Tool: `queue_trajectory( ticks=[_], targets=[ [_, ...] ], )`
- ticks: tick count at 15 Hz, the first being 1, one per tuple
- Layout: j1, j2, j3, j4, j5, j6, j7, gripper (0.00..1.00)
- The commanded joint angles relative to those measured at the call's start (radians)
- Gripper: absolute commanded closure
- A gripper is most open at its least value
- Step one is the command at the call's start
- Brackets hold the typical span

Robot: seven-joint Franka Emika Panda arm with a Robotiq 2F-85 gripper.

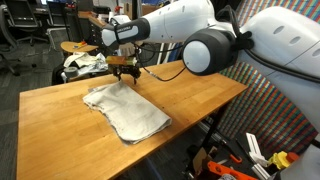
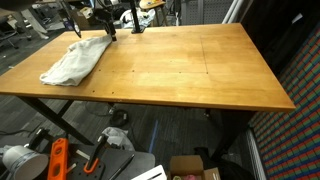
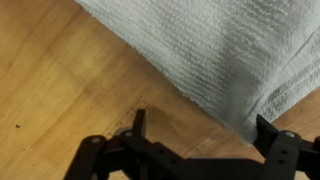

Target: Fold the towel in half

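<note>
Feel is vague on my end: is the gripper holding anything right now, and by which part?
Nothing is held. The gripper stands with jaws wide open at an edge of the towel, which lies ungripped.

A wooden table (image 2: 210, 70) on dark legs stands over a grey floor (image 2: 175, 135); a cardboard box (image 2: 195, 168) lies below.

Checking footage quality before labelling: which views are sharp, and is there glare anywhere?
Wrist view: the towel shows sharp weave, the gripper dark and soft at the bottom edge. In an exterior view the table shows mild sheen; in both exterior views the towel lacks fine texture.
</note>
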Motion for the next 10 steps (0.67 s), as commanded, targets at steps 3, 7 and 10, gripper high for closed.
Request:
queue_trajectory(
  ticks=[3, 7, 10],
  targets=[
    [-0.019, 0.056, -0.001, 0.097, 0.003, -0.041, 0.010, 0.00],
    [-0.025, 0.057, 0.011, 0.101, 0.008, -0.098, -0.020, 0.00],
    [-0.031, 0.055, 0.016, 0.113, 0.013, -0.129, -0.028, 0.00]
  ],
)
